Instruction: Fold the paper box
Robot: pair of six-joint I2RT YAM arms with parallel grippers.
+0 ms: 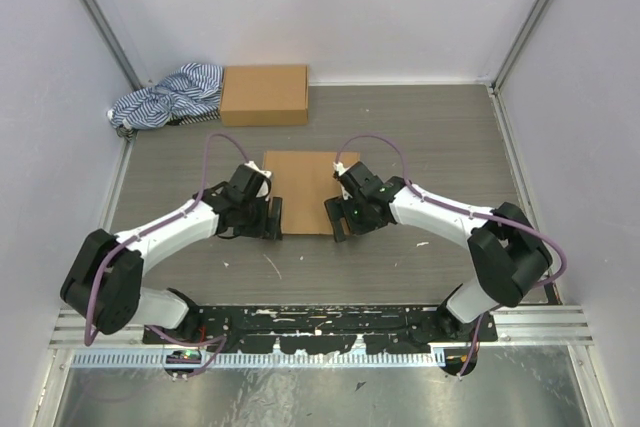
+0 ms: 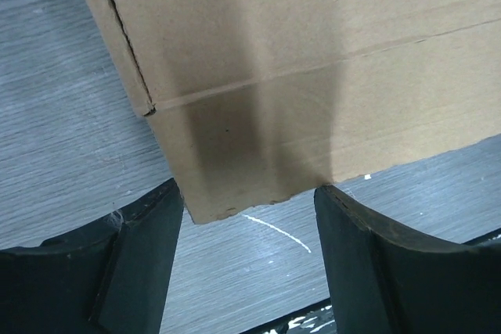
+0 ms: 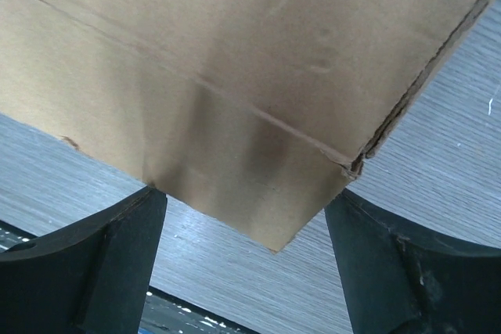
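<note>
The paper box [image 1: 303,190] lies flat in the middle of the table, plain brown with creases and a slit. My left gripper [image 1: 274,217] is at its near left corner and my right gripper [image 1: 336,217] at its near right corner. In the left wrist view the box [image 2: 297,60] fills the top, and its near corner reaches down between the wide-apart fingers [image 2: 133,256] of the left gripper [image 2: 246,197]. In the right wrist view the box [image 3: 235,52] shows a corner pointing down between the spread fingers [image 3: 383,263] of the right gripper [image 3: 244,197]. Both grippers are open and grip nothing.
A second, compact brown cardboard box [image 1: 264,94] stands at the back wall, with a blue-and-white striped cloth [image 1: 168,97] bunched to its left. White walls close in the grey wood-grain table [image 1: 450,147] on three sides. The arms' base rail [image 1: 320,322] runs along the near edge.
</note>
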